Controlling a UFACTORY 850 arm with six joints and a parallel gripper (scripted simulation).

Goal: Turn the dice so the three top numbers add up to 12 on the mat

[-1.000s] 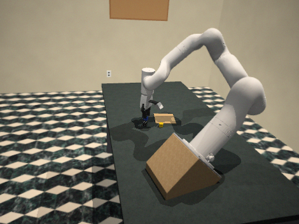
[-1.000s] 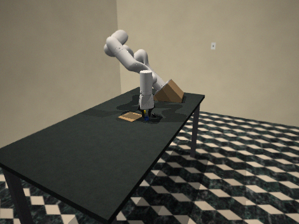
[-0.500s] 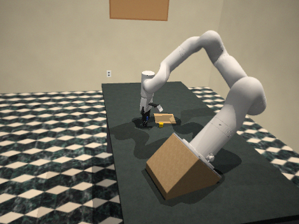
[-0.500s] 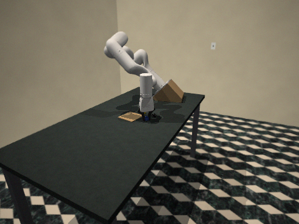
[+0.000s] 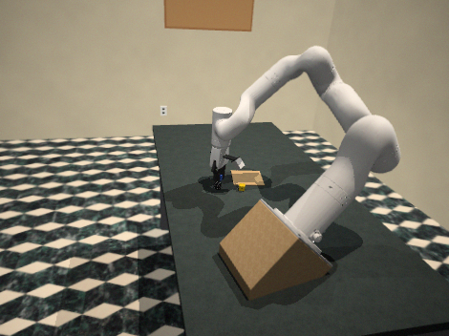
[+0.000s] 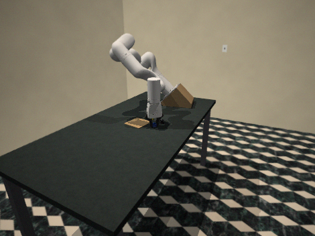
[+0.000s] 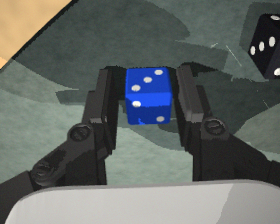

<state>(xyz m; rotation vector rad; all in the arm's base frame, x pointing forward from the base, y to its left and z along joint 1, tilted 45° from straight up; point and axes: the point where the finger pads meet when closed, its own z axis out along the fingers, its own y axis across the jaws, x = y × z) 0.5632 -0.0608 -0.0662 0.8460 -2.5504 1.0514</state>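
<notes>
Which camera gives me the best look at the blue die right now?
The wrist view: the blue die fills the space between the open jaws of the gripper, its white pips readable. In the top and exterior views it is only a tiny blue speck beneath the gripper, beside the mat, faces illegible.

Wrist view: small black die with white pips [image 7: 268, 43] cut off at right edge; tan square mat [image 7: 38, 3] cropped at upper left.
</notes>
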